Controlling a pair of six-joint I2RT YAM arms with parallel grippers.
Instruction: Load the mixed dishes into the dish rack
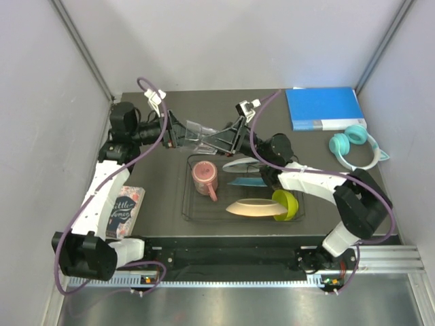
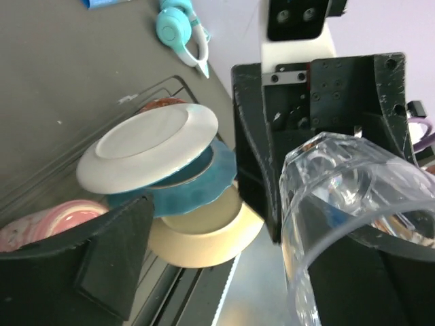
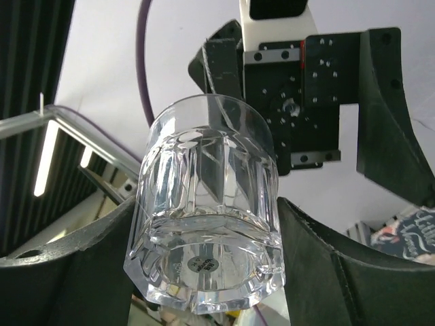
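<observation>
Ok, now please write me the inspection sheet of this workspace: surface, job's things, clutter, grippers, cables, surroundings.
Surface: dark grey table top, no spills seen.
Job's things: black wire dish rack holds pink-red mug, white plate, teal scalloped plate, cream-yellow plate, lime-green bowl; small clear glass is in the air behind the rack.
Clutter: blue binder, teal cat-ear headphones, dark floral book.
Grippers: right gripper shut on the glass; left gripper open at its mouth end.
Cables: purple cables along both arms, off the dishes.
Surroundings: pale grey walls, metal rail at near edge.
</observation>
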